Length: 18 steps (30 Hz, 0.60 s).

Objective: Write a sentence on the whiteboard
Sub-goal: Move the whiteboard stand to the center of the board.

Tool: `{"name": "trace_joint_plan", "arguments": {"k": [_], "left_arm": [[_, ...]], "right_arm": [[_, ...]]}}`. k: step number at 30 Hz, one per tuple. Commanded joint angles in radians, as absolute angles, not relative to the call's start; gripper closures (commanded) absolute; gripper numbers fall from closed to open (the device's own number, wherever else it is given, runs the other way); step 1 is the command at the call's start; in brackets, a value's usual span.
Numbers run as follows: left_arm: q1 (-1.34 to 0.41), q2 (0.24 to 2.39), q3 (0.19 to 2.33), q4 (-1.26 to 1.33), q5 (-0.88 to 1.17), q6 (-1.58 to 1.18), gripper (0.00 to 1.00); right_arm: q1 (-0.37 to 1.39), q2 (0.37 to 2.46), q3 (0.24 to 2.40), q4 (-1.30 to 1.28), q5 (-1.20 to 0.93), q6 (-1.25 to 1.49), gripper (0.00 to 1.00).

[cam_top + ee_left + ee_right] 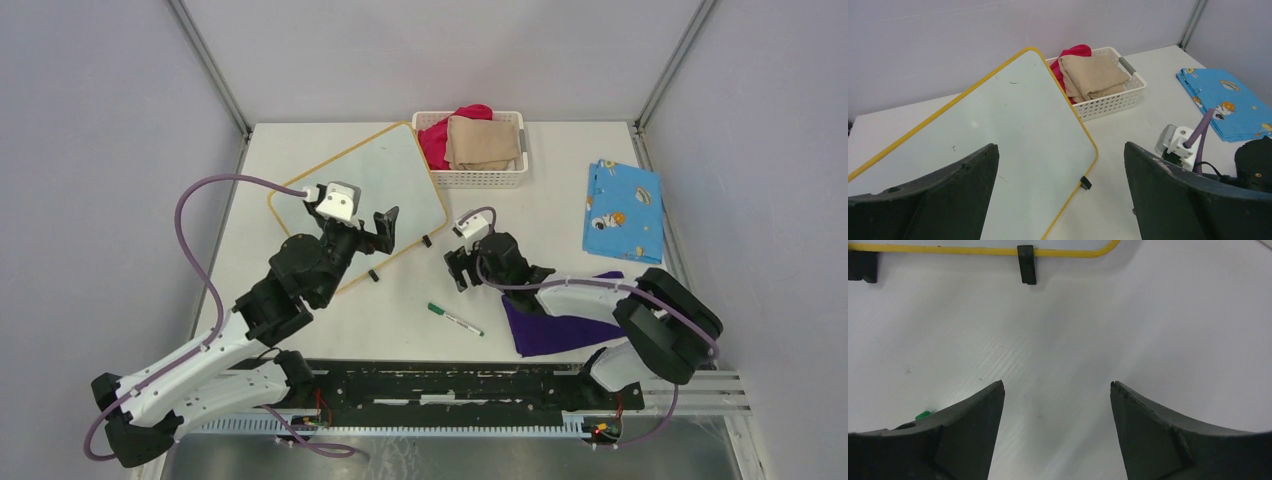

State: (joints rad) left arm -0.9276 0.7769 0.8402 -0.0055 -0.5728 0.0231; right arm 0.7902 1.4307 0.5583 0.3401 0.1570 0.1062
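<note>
A: What does the view from above give that the wrist views do not?
B: It gives the whole tabletop [540, 230]. The whiteboard [365, 195] lies on the left-middle part, turned diagonally, and the left fingers [385, 222] are high above it. A green marker [455, 319] lies near the front, apart from both arms. A purple cloth [545, 328] lies partly under the right arm.
A: And what do the wrist views add?
B: The left wrist view shows the left fingers spread wide with nothing between them. Below them the board surface is white with a few tiny dark marks. In the right wrist view the right fingers [963, 440] are also spread, over bare tabletop, and they hold nothing. At the top there is only the yellow frame edge and two black feet [1026, 264]. Beside one finger is a small green piece [923, 415]; I cannot tell what it is.
A: Are there containers?
B: One white basket [480, 181], just beside the far right corner of the whiteboard. Inside is a folded beige cloth [483, 143] next to a red cloth [438, 142]. A blue printed cloth [622, 212] lies at the right, well apart from the basket
</note>
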Motion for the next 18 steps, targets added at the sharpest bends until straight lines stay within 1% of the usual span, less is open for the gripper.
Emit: {"name": "trace_joint_plan", "arguments": {"k": [1, 10, 18], "left_arm": [[-0.925, 0.769, 0.841, 0.049, -0.619, 0.053, 0.00], [-0.925, 0.768, 0.845, 0.045, -0.622, 0.054, 0.00], [-0.925, 0.766, 0.844, 0.042, -0.616, 0.062, 0.01]], "right_arm": [[0.798, 1.527, 0.682, 0.416, 0.101, 0.132, 0.18], [0.801, 1.750, 0.880, 0.379, 0.103, 0.154, 0.22], [0.803, 1.856, 0.970, 0.370, 0.120, 0.177, 0.27]]}}
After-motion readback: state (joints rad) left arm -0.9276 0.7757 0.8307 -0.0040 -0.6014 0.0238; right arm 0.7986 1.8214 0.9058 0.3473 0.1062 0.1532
